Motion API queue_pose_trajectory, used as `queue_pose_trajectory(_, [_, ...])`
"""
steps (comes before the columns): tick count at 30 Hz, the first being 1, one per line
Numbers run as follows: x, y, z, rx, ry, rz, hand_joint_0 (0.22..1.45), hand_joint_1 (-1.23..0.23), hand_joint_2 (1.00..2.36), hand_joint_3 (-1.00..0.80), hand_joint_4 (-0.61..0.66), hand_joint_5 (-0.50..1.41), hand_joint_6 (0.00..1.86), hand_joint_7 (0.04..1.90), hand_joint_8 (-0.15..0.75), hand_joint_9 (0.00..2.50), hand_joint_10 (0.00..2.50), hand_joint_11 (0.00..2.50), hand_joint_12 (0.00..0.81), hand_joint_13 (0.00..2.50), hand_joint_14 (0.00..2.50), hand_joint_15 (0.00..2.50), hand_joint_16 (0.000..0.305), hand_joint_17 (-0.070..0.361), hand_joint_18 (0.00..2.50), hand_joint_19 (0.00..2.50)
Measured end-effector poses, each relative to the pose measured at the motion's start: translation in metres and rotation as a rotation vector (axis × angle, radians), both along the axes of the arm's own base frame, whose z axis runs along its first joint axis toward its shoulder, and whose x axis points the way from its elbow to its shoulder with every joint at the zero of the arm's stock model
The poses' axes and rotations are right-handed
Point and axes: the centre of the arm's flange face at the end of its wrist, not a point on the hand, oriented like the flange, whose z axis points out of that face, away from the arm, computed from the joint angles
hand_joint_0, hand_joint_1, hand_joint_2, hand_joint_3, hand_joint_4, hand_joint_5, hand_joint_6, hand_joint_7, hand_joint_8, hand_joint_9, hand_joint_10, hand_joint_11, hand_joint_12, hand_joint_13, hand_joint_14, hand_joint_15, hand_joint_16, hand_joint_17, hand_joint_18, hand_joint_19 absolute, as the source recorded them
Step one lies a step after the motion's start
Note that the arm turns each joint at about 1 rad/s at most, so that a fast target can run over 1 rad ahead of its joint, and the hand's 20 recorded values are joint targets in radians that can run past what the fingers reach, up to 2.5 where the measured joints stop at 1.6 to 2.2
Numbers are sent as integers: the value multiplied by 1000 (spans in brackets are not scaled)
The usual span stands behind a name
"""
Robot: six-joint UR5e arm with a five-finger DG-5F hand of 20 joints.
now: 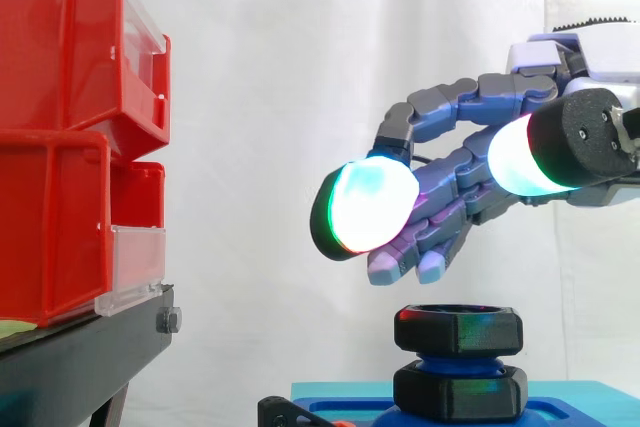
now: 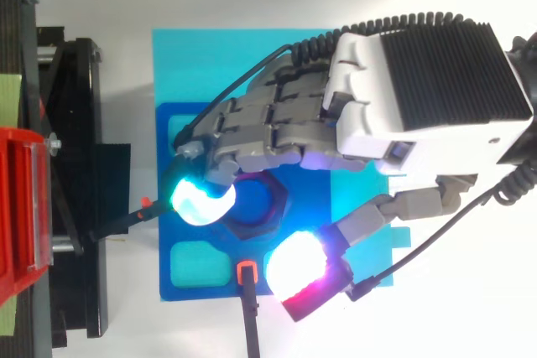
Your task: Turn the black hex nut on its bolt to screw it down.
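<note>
The black hex nut (image 1: 458, 330) sits at the top of a blue bolt, above a second black nut (image 1: 460, 390) at the bolt's foot. From above, the nut (image 2: 270, 220) rings the blue bolt end. My hand (image 1: 470, 107) hovers a little above the nut without touching it. Its fingers are loosely bent and spread, holding nothing. In the top view the hand (image 2: 419, 81) covers the nut's upper edge, with one glowing fingertip (image 2: 200, 199) left of the nut and another (image 2: 298, 270) in front of it.
The bolt stands on a blue fixture (image 2: 180, 291) on a cyan plate (image 2: 193, 48). Stacked red bins (image 1: 60, 147) on a black stand (image 1: 80, 357) lie to the left. Two thin black rods with orange tips (image 2: 246, 272) point toward the fixture.
</note>
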Motion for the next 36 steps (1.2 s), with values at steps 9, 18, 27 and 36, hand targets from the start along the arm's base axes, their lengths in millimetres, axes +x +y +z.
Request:
queue_pose_trajectory(9, [7,7,3,-76,-60,-1,546,-535,1000,-500,215,-82,503,895,251,579,2,94,324,577,6,154,46,103,487,560])
queue_pose_trajectory(18, [18,12,-27,-106,-57,6,547,-527,1000,-500,226,-75,503,928,254,606,4,90,326,586,6,157,46,103,484,567])
queue_pose_trajectory(27, [20,15,-31,-120,-61,11,547,-520,1000,-500,215,-58,504,1021,257,624,5,102,326,589,7,156,45,102,493,570])
queue_pose_trajectory(36, [20,18,-32,-174,-64,29,546,-511,1000,-500,208,-59,504,1017,258,626,4,109,327,593,7,163,46,102,489,567])
